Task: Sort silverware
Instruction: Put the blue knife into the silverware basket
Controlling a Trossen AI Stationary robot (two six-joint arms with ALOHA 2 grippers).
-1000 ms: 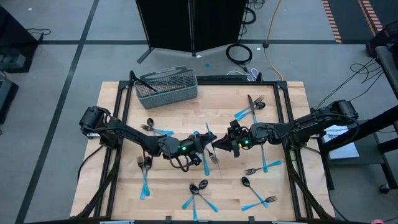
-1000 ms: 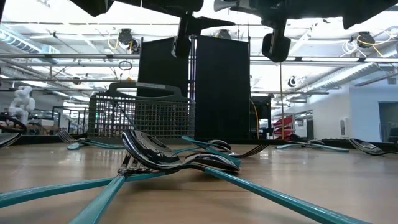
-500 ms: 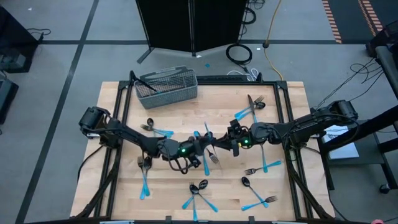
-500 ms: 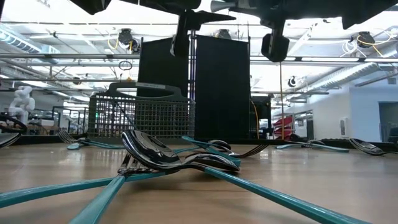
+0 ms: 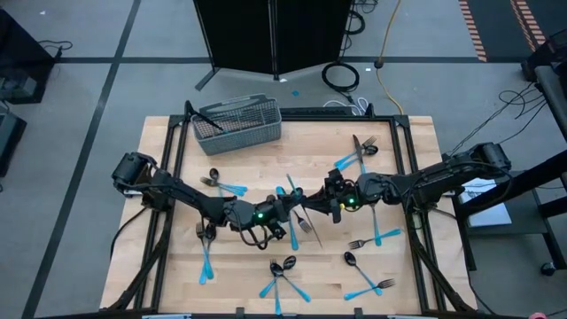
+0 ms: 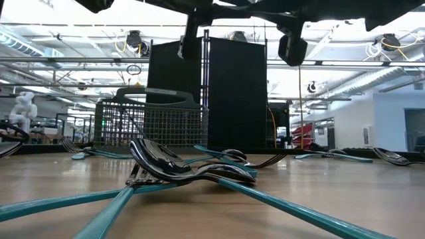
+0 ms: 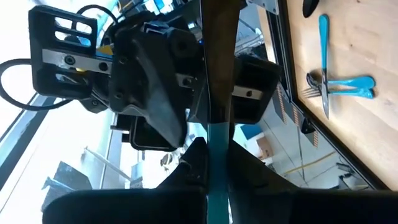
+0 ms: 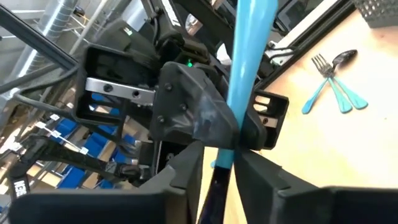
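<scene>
Silverware point(image 5: 205, 252) lies scattered across the desk point(image 5: 416, 142); basket point(image 5: 237, 122) nearly empty. Left gripper point(image 5: 292, 206) clamps one utensil point(image 5: 299, 213) mid-air; right gripper point(image 5: 324, 203) stands slightly open around it.

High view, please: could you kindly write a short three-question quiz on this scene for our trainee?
1. True or false: all the light-blue-handled silverware already lies inside the grey wire-mesh basket.
2. Where are the left gripper and the right gripper? A: facing each other above the middle of the wooden table. B: both above the basket. C: parked at opposite table edges.
3. Which part of the raised utensil does the left gripper clamp?

Key
1. False: many pieces, such as a fork, lie scattered on the table.
2. A.
3. Its light-blue plastic handle; the silver blade points toward the bottom of the picture.
</scene>
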